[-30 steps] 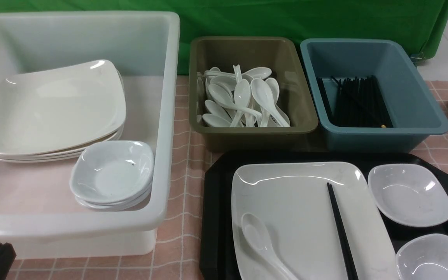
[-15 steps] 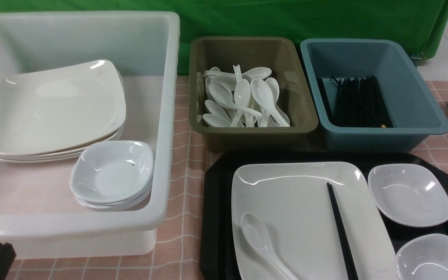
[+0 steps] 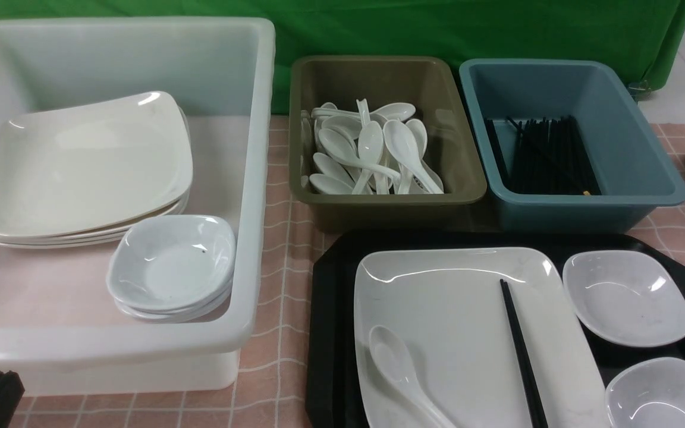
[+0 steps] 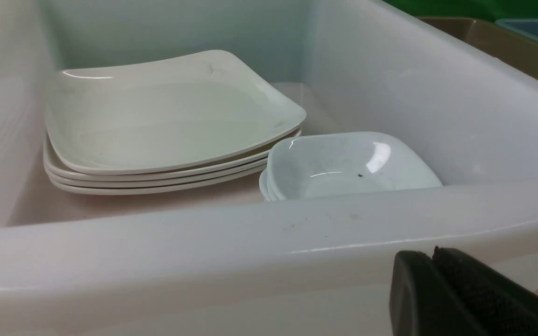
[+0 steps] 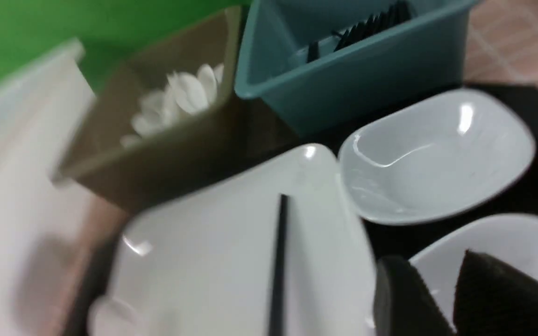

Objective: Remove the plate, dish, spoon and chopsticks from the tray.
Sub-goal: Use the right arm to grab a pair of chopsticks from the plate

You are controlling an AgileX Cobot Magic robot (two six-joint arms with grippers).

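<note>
The large glossy white plate [image 3: 455, 339] lies on the black plastic tray [image 3: 338, 333], bearing a white plastic spoon [image 3: 393, 362] and thin black chopsticks [image 3: 521, 351]; two small white dishes [image 3: 628, 297] sit beside it. The left gripper [image 4: 432, 261] is closed; the right gripper [image 5: 430, 275] stands open.

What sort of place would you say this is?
Probably a dish-sorting station: a tub of spoons, a tub of chopsticks, and a laid tray.
</note>
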